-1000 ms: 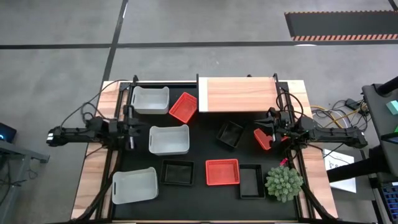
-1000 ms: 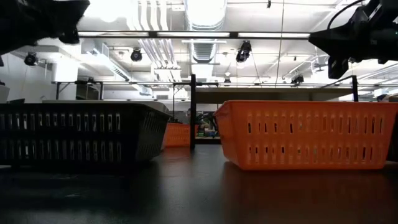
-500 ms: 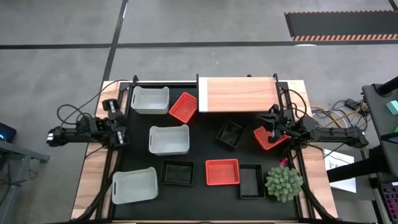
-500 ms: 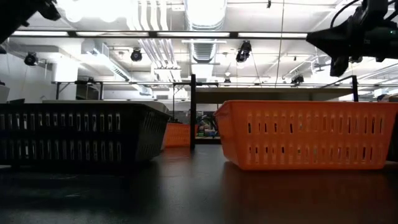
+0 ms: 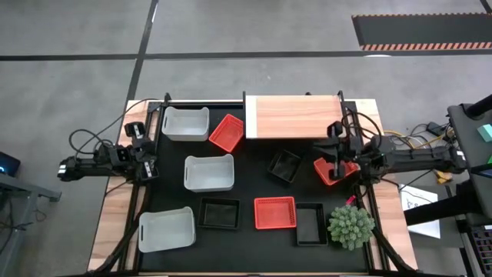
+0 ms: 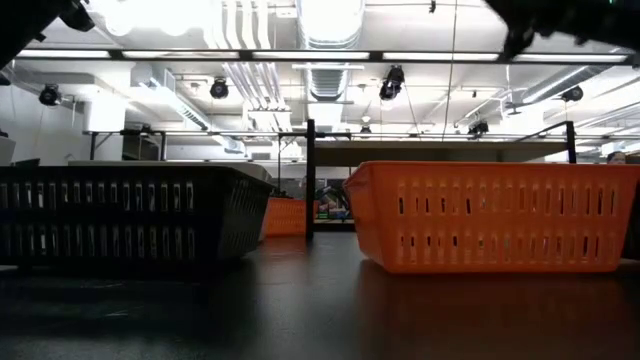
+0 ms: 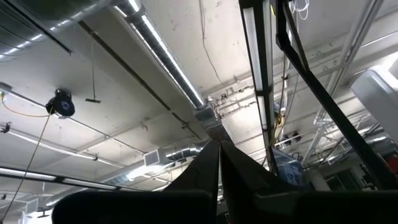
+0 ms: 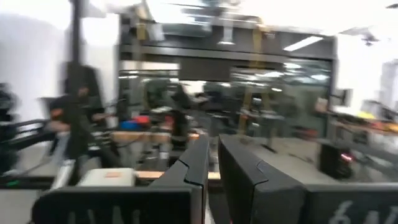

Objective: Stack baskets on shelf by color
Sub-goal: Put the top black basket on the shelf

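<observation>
Several baskets lie loose on the black mat: white ones (image 5: 185, 123), (image 5: 209, 172), (image 5: 166, 229), red ones (image 5: 227, 132), (image 5: 274, 213), (image 5: 333, 172), and black ones (image 5: 284, 165), (image 5: 219, 213), (image 5: 310, 223). The light-wood shelf (image 5: 294, 117) stands bare at the far edge. My left gripper (image 5: 148, 158) is shut at the table's left side and tipped up toward the ceiling (image 7: 219, 155). My right gripper (image 5: 330, 148) hovers shut above the right-hand red basket, holding nothing (image 8: 212, 155). In the low view it shows only as a dark shape (image 6: 560, 15) at the top.
A green spiky plant (image 5: 350, 225) stands at the near right corner. Black frame posts and cables run along both side edges of the table (image 5: 131, 200). In the low view a black basket (image 6: 120, 215) and a red one (image 6: 490, 215) sit close to the camera.
My left gripper has tipped upward at the table's left side and then kept still. My right gripper has risen above the right-hand red basket and rolled a little, staying shut. No basket has moved.
</observation>
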Tool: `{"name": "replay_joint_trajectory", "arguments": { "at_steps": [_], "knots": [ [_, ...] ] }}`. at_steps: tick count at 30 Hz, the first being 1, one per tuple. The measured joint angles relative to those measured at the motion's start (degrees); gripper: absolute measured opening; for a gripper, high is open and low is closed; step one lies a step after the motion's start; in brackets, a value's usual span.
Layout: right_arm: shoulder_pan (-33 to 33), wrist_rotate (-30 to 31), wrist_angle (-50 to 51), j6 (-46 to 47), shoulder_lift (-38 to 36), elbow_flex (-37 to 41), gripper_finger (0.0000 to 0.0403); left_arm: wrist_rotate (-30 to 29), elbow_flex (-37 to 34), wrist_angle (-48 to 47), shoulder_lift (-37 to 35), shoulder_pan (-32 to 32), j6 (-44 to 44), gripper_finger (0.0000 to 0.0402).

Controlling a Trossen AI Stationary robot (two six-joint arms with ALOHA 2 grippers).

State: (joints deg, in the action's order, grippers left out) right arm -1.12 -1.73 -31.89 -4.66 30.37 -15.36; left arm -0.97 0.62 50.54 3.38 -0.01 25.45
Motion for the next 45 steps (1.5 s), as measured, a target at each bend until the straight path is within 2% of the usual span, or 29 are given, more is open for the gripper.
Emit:
{"name": "replay_joint_trajectory", "arguments": {
  "at_steps": [5,13,19,24,31,37,41,45],
  "knots": [
    [7.0,2.5,0.5,-4.4,6.1,-5.1,0.0016,0.0,0.0,0.0,0.0,0.0,-1.1,0.0000],
    [19.0,17.0,11.3,-7.4,14.2,-14.6,0.0009,0.0,0.0,0.0,0.0,0.0,-1.2,0.0000],
    [24.2,27.2,22.1,-3.9,20.2,-22.0,0.0009,0.0,0.0,0.0,-0.1,0.0,-5.4,0.0000],
    [25.7,31.5,35.2,3.1,24.6,-28.8,0.0008,0.0,0.0,0.0,-0.1,0.0,-9.1,0.0000],
    [25.7,31.7,47.8,12.2,31.0,-35.2,0.0008,0.0,-0.1,-0.1,0.2,0.0,-10.6,0.0000],
    [25.6,31.8,55.0,20.3,36.6,-39.5,0.0012,0.7,-0.1,-0.6,0.3,0.0,-23.5,0.0000],
    [24.5,31.8,60.5,22.2,40.5,-43.9,0.0040,0.7,-0.2,-0.4,1.0,0.0,-23.6,0.0000],
    [23.9,30.4,69.2,25.1,45.3,-49.9,0.0087,0.8,-0.1,0.0,0.9,0.0,-26.3,0.0000]
  ]
}}
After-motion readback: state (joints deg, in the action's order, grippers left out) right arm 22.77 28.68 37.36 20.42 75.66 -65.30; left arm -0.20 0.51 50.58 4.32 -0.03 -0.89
